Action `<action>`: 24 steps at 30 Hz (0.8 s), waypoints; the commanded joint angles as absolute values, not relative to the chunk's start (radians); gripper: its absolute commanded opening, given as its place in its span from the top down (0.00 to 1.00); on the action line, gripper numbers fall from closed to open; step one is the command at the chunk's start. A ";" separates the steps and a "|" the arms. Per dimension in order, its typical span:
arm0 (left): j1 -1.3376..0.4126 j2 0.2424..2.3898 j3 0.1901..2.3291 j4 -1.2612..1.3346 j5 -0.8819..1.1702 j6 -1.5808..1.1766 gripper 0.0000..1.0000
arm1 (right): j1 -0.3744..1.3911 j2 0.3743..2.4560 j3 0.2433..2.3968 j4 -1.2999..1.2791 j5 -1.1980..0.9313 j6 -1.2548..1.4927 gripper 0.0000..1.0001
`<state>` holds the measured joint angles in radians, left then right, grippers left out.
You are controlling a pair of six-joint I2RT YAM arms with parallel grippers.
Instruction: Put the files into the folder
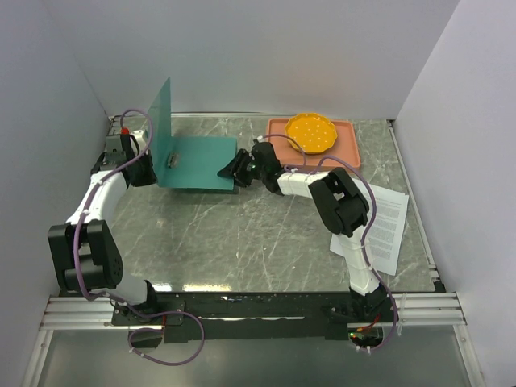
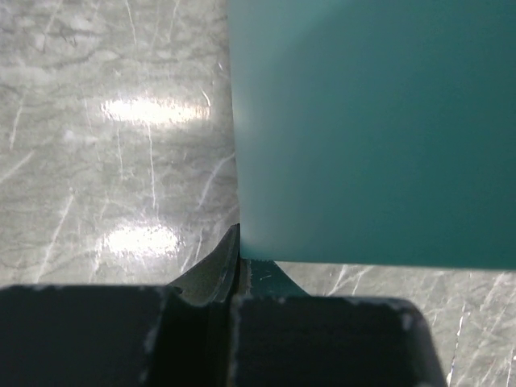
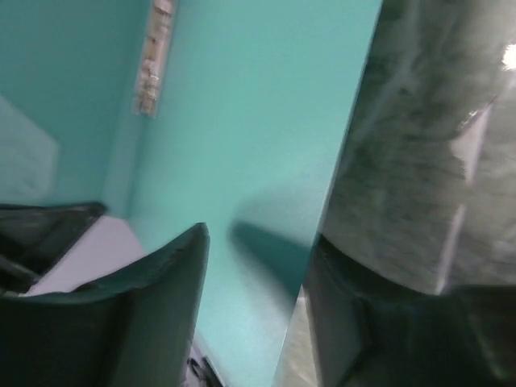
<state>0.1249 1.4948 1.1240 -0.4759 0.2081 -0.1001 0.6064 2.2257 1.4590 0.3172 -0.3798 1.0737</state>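
The teal folder [image 1: 200, 161] lies open at the back left of the table. Its cover [image 1: 164, 133] stands upright, and its small dark clip [image 1: 171, 160] shows near the spine. My left gripper [image 1: 147, 172] is shut on the side edge of the raised cover [image 2: 371, 129]; its closed tips [image 2: 236, 258] pinch that edge. My right gripper [image 1: 234, 169] is open and empty at the right edge of the flat leaf [image 3: 242, 121], with one finger [image 3: 161, 306] over the teal and the other over the table. The files [image 1: 385, 224], white printed sheets, lie at the right, partly under my right arm.
A salmon-pink tray [image 1: 347, 149] with an orange plate [image 1: 312, 131] stands at the back right. White walls close in the left, back and right sides. The table is grey marble [image 1: 242, 234].
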 commanded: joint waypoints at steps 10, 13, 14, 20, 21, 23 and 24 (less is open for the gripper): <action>0.123 1.315 1.088 -0.526 0.215 -0.110 0.18 | 0.615 1.925 1.281 0.105 -0.315 0.795 1.00; 0.135 1.266 1.110 -0.564 0.187 -0.098 0.03 | 0.615 1.815 1.217 -0.015 -0.275 0.695 1.00; 0.141 1.240 1.114 -0.574 0.183 -0.097 0.01 | 0.617 1.787 1.200 -0.038 -0.250 0.639 1.00; 0.166 1.177 1.129 -0.597 0.157 -0.083 0.01 | 0.640 1.548 1.105 -0.184 -0.199 0.454 1.00; 0.166 1.172 1.118 -0.592 0.155 -0.081 0.01 | 0.644 1.523 1.094 -0.195 -0.193 0.445 1.00; 0.167 1.163 1.111 -0.588 0.152 -0.080 0.01 | 0.650 1.473 1.083 -0.253 -0.181 0.439 1.00; 0.169 1.161 1.111 -0.588 0.158 -0.081 0.01 | 0.655 1.460 1.083 -0.270 -0.172 0.440 1.00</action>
<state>0.1642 1.1893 1.0950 -0.5900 0.1688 -0.0898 0.6331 1.5490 1.0985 -0.1429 -0.2237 0.5480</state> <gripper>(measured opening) 0.993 0.009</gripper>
